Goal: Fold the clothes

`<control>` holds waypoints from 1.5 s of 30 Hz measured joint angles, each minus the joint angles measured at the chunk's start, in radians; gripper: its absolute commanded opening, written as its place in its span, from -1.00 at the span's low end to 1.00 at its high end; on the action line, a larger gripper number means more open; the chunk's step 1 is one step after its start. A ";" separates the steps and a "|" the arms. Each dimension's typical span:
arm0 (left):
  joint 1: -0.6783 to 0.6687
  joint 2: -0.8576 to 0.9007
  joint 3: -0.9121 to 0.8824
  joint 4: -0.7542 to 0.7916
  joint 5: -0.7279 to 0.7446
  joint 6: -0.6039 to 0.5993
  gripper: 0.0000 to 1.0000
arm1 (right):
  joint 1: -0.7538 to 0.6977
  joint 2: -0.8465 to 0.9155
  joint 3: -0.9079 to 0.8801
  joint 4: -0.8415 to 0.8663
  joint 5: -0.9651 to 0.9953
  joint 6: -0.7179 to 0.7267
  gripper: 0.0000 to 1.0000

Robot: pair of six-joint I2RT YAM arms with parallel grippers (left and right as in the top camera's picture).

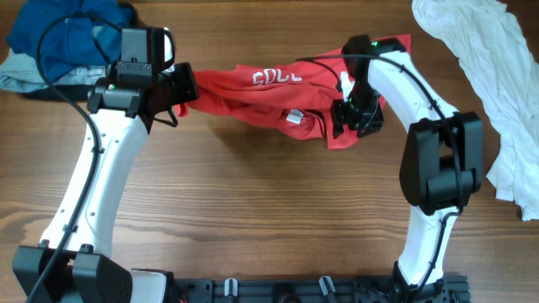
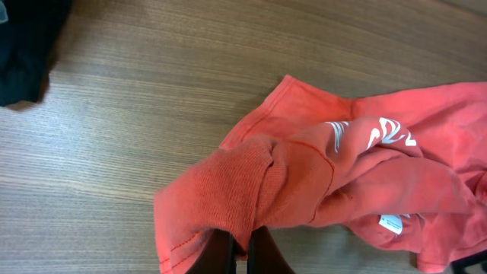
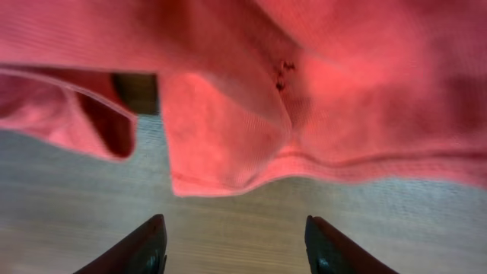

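A red shirt with white lettering lies bunched across the far middle of the wooden table. My left gripper is shut on its left end; the left wrist view shows the fingers pinching the ribbed red cloth. My right gripper is at the shirt's right end, open and empty. In the right wrist view its fingers are spread wide over bare wood, with the red cloth just beyond them.
A blue garment on a grey one sits at the far left corner. A white garment lies along the right edge. A dark cloth shows at the left wrist view's top left.
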 measured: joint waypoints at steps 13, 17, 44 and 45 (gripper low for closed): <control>0.000 0.000 0.000 -0.001 -0.022 0.000 -0.92 | 0.159 -0.015 -0.161 0.241 0.138 0.026 0.02; 0.000 0.000 0.000 -0.001 -0.024 0.000 -0.92 | 0.159 -0.036 -0.193 0.293 0.156 0.055 -0.50; 0.000 -0.196 0.007 0.230 -0.047 0.077 -0.92 | -0.158 -0.466 0.305 0.232 0.182 0.084 -0.92; 0.000 -0.201 0.016 0.227 -0.048 0.092 -0.92 | -0.165 -0.470 0.316 0.230 0.182 0.076 -0.92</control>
